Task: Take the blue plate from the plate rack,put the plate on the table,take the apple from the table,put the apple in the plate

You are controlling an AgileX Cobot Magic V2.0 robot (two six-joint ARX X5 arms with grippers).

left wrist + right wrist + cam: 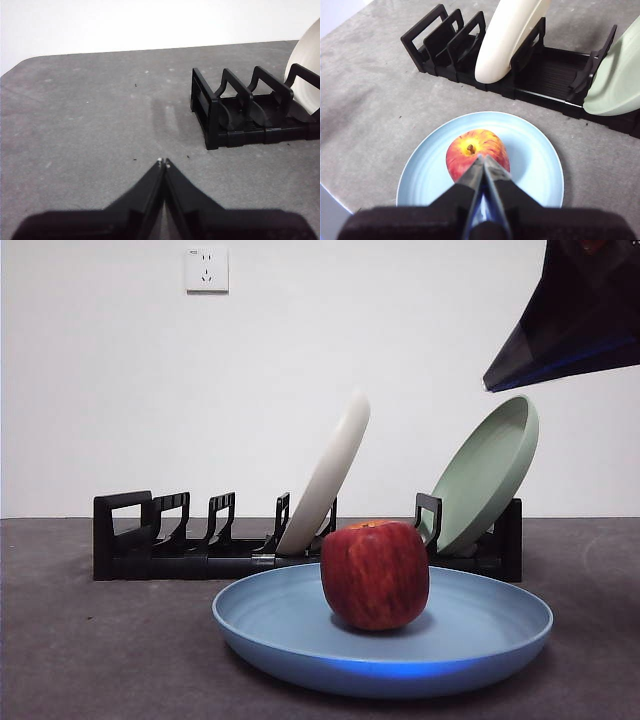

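Observation:
The blue plate (470,625) lies flat on the table (90,650) in front of the plate rack (190,545). The apple (375,573) stands upright in the plate's middle; it also shows in the right wrist view (470,150) on the plate (535,155). My right gripper (482,158) is shut and empty, raised above the apple; it shows as a dark tip at the upper right of the front view (487,385). My left gripper (163,161) is shut and empty over bare table beside the rack's end (235,117).
A cream-white plate (330,475) leans in the middle of the rack and a pale green plate (490,475) leans at its right end. A wall socket (206,269) sits on the white wall behind. The table's straight edge (340,200) is close to the blue plate.

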